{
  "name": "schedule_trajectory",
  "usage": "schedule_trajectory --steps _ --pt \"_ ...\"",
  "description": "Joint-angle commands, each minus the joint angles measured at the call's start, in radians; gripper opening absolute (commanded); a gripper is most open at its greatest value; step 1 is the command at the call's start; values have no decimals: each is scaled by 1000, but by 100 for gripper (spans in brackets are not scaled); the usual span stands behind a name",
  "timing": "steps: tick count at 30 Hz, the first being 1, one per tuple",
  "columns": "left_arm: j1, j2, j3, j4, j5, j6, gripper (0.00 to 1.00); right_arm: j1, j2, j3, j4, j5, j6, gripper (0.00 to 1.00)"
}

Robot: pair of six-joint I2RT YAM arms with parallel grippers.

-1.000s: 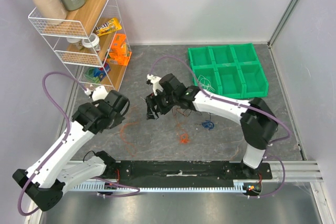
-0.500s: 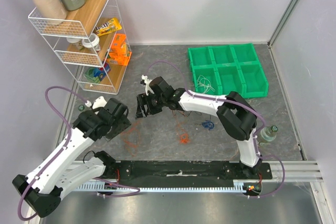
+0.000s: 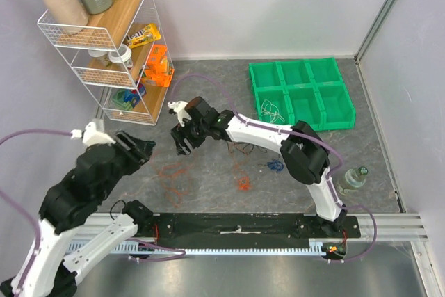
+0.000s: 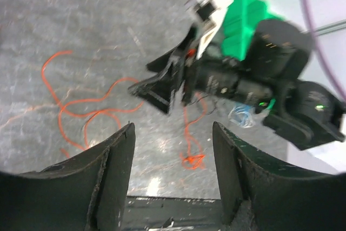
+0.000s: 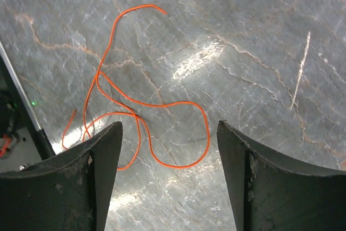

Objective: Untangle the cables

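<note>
Orange thin wire in loose open loops [image 3: 174, 175] lies flat on the grey marbled tabletop [image 3: 208, 88], left of centre, between the two grippers in the top view. Right gripper [image 3: 182, 141] is reached far across to the left, over the upper edge of those loops. In its wrist view the fingers [image 5: 102, 177] are spread wide, nothing is held, and the orange loops [image 5: 140, 117] lie on the table in the gap. Left gripper [image 3: 141, 149] sits just left of the wire and is raised. Its fingers [image 4: 116, 177] are also wide apart and empty, looking toward the right gripper [image 4: 162, 87] with the orange wire [image 4: 81, 106] below. Small tight orange knotted bunch [image 3: 243, 184] lies apart near the table's front middle, also seen from the left wrist [image 4: 192, 160]. Small blue wire bunch [image 3: 275, 165] is just right of it, under the right arm, blurred in the left wrist view [image 4: 240, 114]. Thin dark wire [image 3: 240, 149] lies under the right forearm, hard to make out. White thin wire [image 3: 272, 110] sits in the near-left compartment of the green plastic six-compartment bin [image 3: 302, 92] at back right. White wire rack with wooden shelves [image 3: 104, 39] stands at back left, holding bottles and small items. Small clear bottle [image 3: 353, 177] is at the right side, near the right arm's elbow.
</note>
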Motion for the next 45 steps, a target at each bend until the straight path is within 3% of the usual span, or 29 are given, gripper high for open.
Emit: schedule_trajectory --steps 1,5,11,18,21,23,27,28,33,36,45 --pt "4 -66 17 114 -20 111 66 56 34 55 -69 -33 -262 79" --pt "4 -45 55 120 13 166 68 128 111 148 -155 -38 -424 79" --pt "4 -22 90 93 55 201 68 200 189 219 -181 52 -520 79" --pt "4 -52 90 71 53 191 68 265 189 140 -176 224 -578 72" --pt "4 -48 93 70 58 197 68 292 189 103 -169 310 -587 61" --pt "4 -43 96 59 55 197 68 296 200 104 -167 333 -561 45" --pt "4 -46 101 45 44 188 68 296 198 112 -149 428 -488 5" --pt "4 -46 106 43 41 188 68 296 186 107 -138 449 -475 0" --pt "2 -42 150 39 -2 209 67 280 -9 -1 -3 523 -345 0" --pt "4 -33 179 39 -42 226 67 231 -147 -75 52 461 -216 0" --pt "4 17 258 79 -100 295 66 57 -499 -218 81 457 22 0"
